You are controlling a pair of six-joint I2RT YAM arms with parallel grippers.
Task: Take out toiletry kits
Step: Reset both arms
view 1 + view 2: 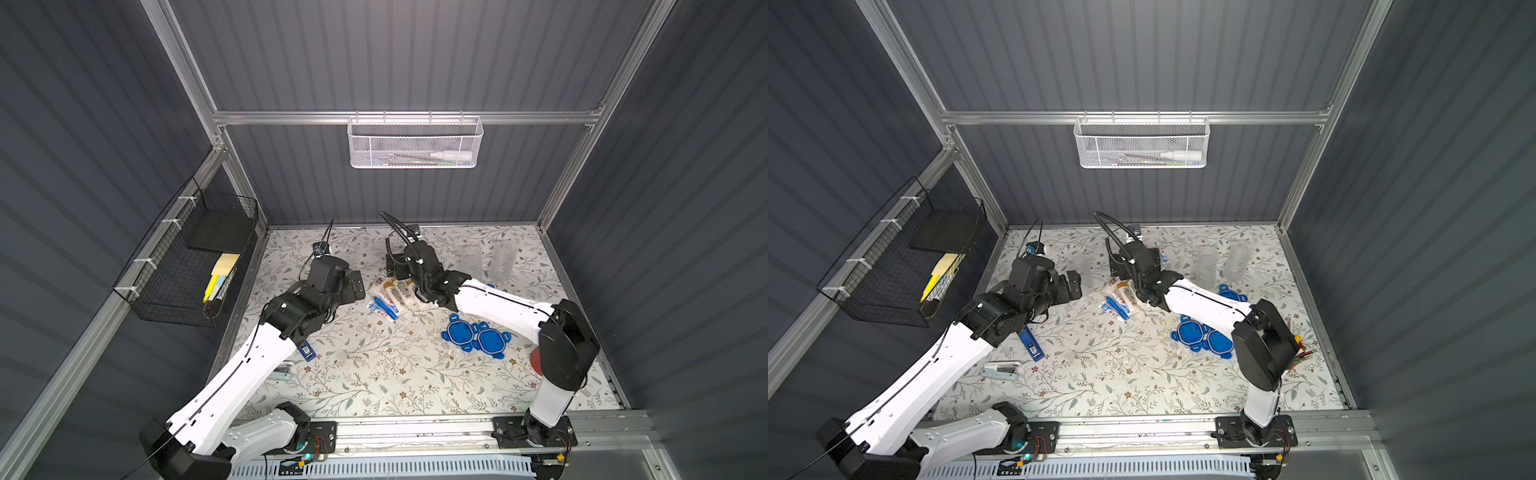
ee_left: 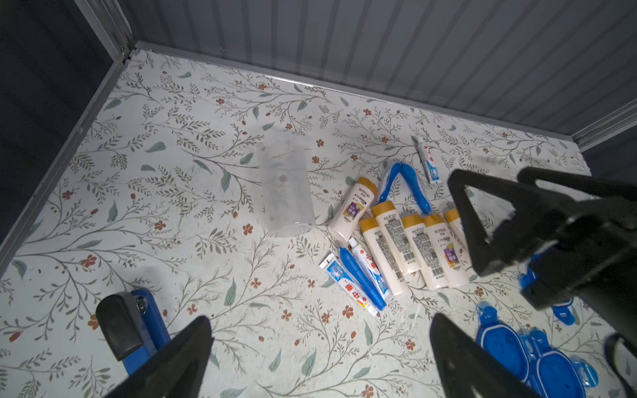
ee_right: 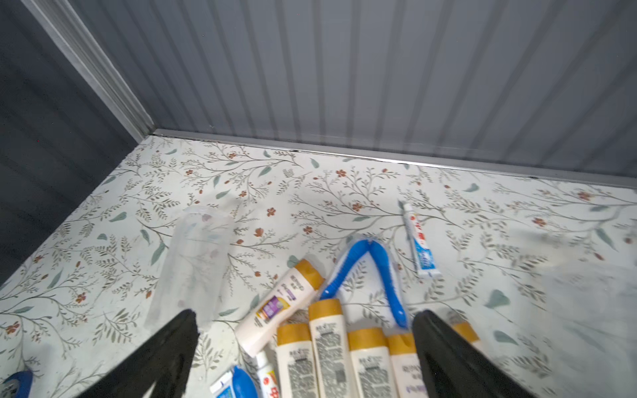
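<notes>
Right wrist view: right tool (image 3: 308, 315) splayed, hovering over bottles (image 3: 368, 365).

We see glossy plastic bottles (image 2: 387, 241), a frosted see-through plastic jar (image 2: 286, 186), shiny blue plastic lids (image 2: 501, 348), matt ribbed walls (image 3: 344, 69) and bare metal framing (image 1: 291, 117).

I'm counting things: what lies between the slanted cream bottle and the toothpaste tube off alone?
Blue toothbrushes forming a V, shown in both wrist views.
</notes>
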